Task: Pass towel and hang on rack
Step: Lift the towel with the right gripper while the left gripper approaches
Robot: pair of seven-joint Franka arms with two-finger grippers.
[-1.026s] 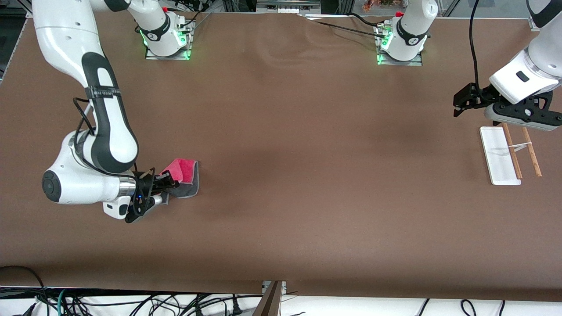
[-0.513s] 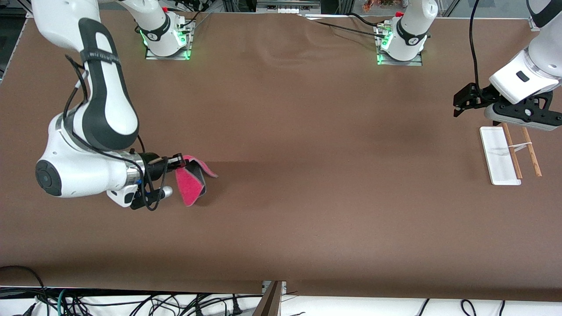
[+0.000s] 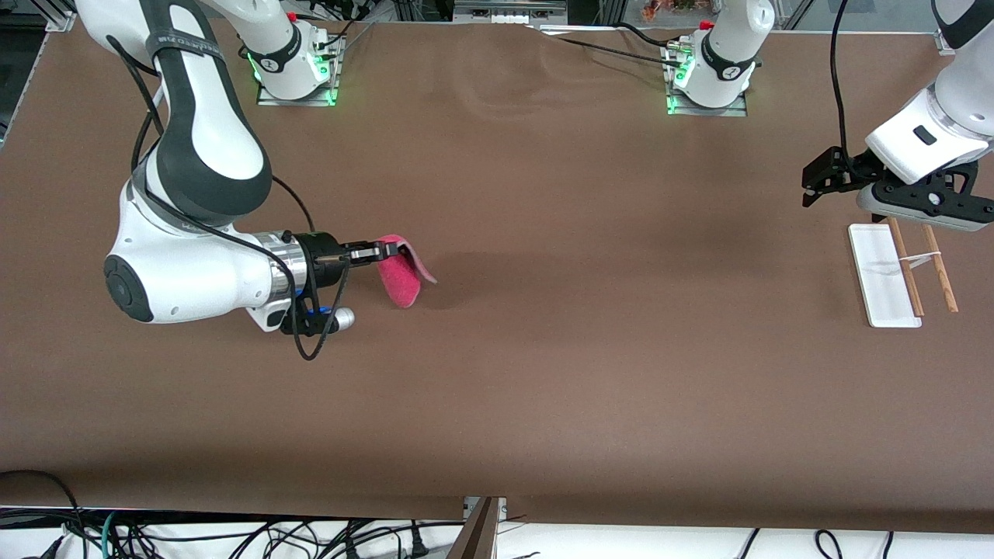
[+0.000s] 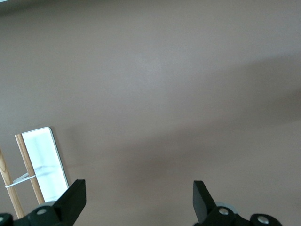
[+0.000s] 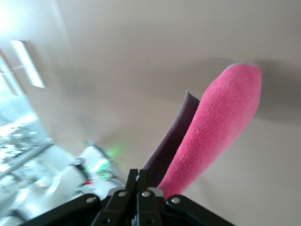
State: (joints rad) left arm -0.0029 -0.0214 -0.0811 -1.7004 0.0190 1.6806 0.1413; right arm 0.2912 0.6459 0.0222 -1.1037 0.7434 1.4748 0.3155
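Our right gripper [image 3: 386,251] pinches the soft pink-and-grey towel [image 3: 402,274] by one edge, so it dangles clear for handover. Our left gripper [image 3: 809,185] waits with jaws spread beside the white-based, wooden-rod rack [image 3: 881,289].

Towel [image 3: 401,278] pinched in right gripper [image 3: 386,251], hanging over table [image 3: 543,349] toward right arm's end. Rack [image 3: 885,276] on table at left arm's end. Left gripper [image 3: 811,185] up beside rack, jaws apart.

- The right gripper [image 3: 386,253], clamped on the small pink-and-grey soft cloth towel [image 3: 400,276], has lifted it off the brown table [image 3: 543,373].
- Both have travelled toward two o'clock, and the towel now hangs folded.
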